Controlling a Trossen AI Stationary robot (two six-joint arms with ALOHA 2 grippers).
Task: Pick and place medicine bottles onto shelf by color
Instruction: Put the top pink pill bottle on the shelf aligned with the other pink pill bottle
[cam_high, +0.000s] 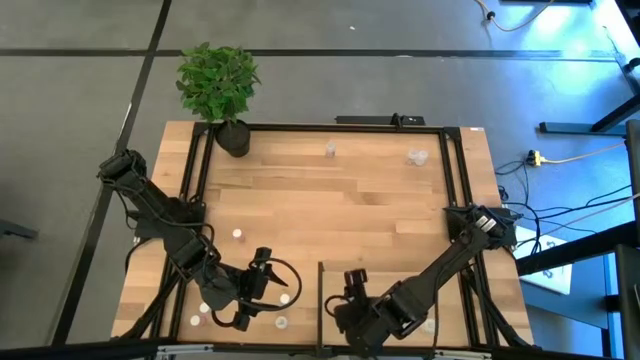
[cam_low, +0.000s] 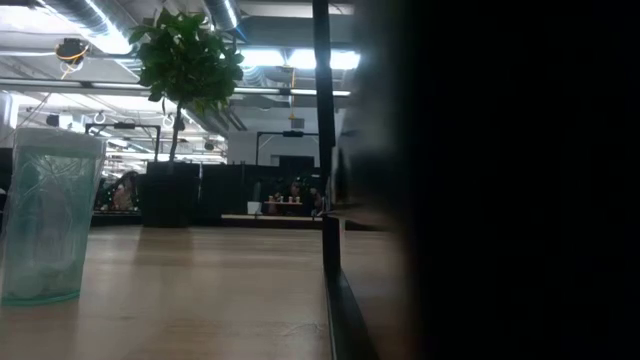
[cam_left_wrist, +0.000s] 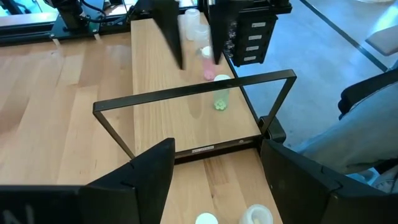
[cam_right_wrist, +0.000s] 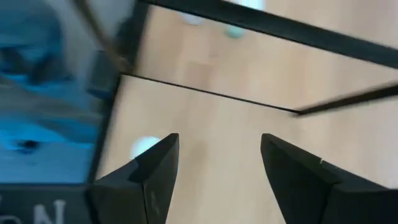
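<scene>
Right gripper (cam_high: 354, 290): jaws parted, nothing between the dark fingers (cam_right_wrist: 149, 171). It hangs over the pale plain wooden shelf panel with the thin black edge strip (cam_high: 330, 300) at the desk's near edge, right of centre. One small white-capped bottle (cam_right_wrist: 144, 147) sits on the shelf just beside one finger, apart from it.

Left gripper (cam_high: 262, 277): jaws also spread, holding nothing, high over the planked wooden desk (cam_high: 330, 195) near the near-left corner. Two white-capped bottles (cam_left_wrist: 207, 219) stand on the desk just beyond its fingertips. In the left wrist view a pinkish bottle (cam_left_wrist: 208, 65) and a greenish translucent one (cam_left_wrist: 221, 93) stand on the shelf, past its black edge strip, close to the right gripper.

More tiny white-capped bottles (cam_high: 238, 234) are scattered around the left gripper along the near-left part of the desk. Two translucent bottles (cam_high: 417, 156) stand well apart near the far edge. A green potted plant in a black pot (cam_high: 222, 90) is at the far-left corner. The low view shows a translucent greenish bottle (cam_low: 45, 215) close up.
</scene>
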